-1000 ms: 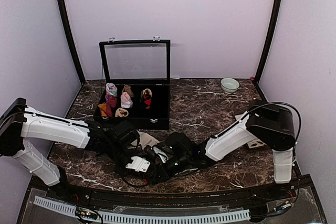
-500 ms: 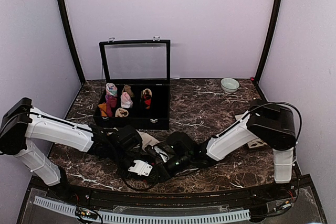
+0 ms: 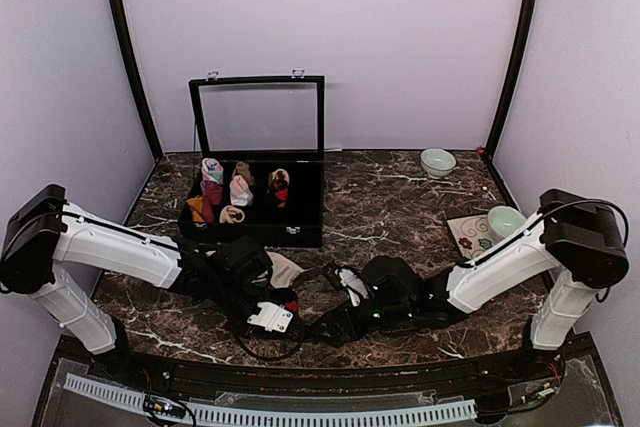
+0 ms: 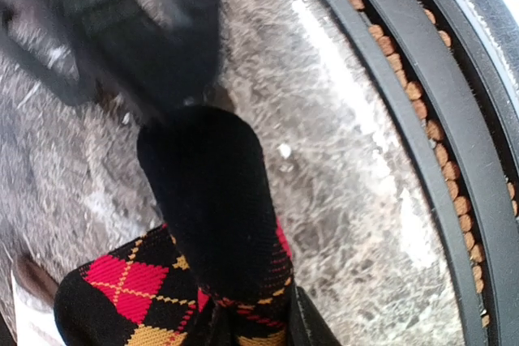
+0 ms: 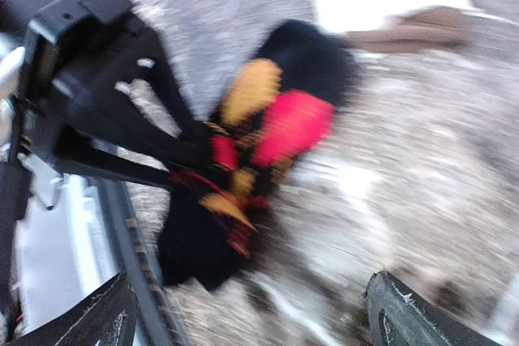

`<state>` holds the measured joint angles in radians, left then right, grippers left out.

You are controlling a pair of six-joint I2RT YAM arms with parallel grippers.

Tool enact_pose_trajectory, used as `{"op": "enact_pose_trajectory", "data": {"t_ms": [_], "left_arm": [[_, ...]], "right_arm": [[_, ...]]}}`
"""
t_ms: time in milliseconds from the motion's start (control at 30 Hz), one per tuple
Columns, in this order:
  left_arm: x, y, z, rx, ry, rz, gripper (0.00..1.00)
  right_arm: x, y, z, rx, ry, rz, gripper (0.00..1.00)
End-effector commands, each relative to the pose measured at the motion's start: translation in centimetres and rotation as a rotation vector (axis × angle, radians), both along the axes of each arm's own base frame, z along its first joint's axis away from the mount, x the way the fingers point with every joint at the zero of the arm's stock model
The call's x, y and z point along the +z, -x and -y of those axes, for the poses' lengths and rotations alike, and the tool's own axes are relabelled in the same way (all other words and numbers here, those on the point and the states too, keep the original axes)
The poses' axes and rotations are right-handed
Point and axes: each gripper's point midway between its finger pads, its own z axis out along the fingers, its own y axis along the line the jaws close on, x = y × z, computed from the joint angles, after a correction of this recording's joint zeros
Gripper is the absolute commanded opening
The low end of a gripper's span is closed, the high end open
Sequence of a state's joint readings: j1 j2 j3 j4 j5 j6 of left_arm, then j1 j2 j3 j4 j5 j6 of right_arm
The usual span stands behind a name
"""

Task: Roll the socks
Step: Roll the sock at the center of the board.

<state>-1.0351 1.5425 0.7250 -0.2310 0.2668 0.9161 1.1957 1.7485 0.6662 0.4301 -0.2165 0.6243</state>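
Note:
The black sock with red and orange argyle diamonds (image 4: 203, 200) is bunched up and hangs over the marble near the table's front edge. My left gripper (image 4: 243, 326) is shut on its patterned part. The right wrist view, blurred, shows that same sock (image 5: 243, 160) held by the left gripper (image 5: 174, 155). My right gripper (image 5: 255, 322) stands open a short way from it, with nothing between its fingers (image 5: 422, 313). The cream sock with a brown cuff (image 3: 283, 269) lies flat just behind the two grippers. From above, the left gripper (image 3: 285, 309) and right gripper (image 3: 325, 327) point at each other.
A black box (image 3: 300, 212) with its glass lid raised holds several rolled sock bundles at the back left. A small bowl (image 3: 437, 161) sits at the back right. A patterned plate (image 3: 468, 235) with a cup (image 3: 505, 220) lies by the right arm. The table's black front rail (image 4: 422, 143) runs close by.
My right gripper has opened, let go of the black argyle sock and drawn back to the right. The left gripper keeps its hold and has shifted slightly right.

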Motion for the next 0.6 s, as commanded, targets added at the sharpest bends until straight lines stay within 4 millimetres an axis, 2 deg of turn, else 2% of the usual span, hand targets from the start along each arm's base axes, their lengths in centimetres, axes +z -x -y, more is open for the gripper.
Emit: {"op": "enact_pose_trajectory", "data": {"t_ms": [0, 100, 200, 267, 300, 367, 467, 567], "left_arm": [[-2.8, 0.4, -4.2, 0.067, -0.171, -0.074, 0.22], [-2.9, -0.2, -4.5, 0.117, -0.179, -0.137, 0.22], [-2.9, -1.2, -5.0, 0.168, -0.189, -0.196, 0.22], [-2.8, -1.2, -4.9, 0.192, -0.181, -0.255, 0.22], [-2.7, -1.1, -4.8, 0.2, -0.173, -0.284, 0.22], [-2.8, -0.9, -4.7, 0.205, -0.179, -0.325, 0.22], [-2.9, -0.8, -4.5, 0.21, -0.189, -0.359, 0.22], [-3.0, -0.4, -4.6, 0.202, -0.194, -0.393, 0.23]], "right_arm": [[-8.5, -1.3, 11.9, -0.228, 0.489, 0.056, 0.99], [-6.3, -3.0, 12.8, -0.322, 0.485, 0.195, 0.99], [-1.6, -4.4, 12.8, -0.403, 0.365, 0.41, 0.99], [0.7, -5.6, 13.1, -0.512, 0.233, 0.457, 1.0], [0.8, -6.1, 13.2, -0.531, 0.208, 0.446, 1.0], [1.4, -6.5, 12.3, -0.508, 0.164, 0.453, 0.99], [2.6, -7.2, 11.2, -0.48, 0.166, 0.529, 0.99], [3.4, -6.4, 9.9, -0.343, 0.144, 0.661, 0.99]]}}
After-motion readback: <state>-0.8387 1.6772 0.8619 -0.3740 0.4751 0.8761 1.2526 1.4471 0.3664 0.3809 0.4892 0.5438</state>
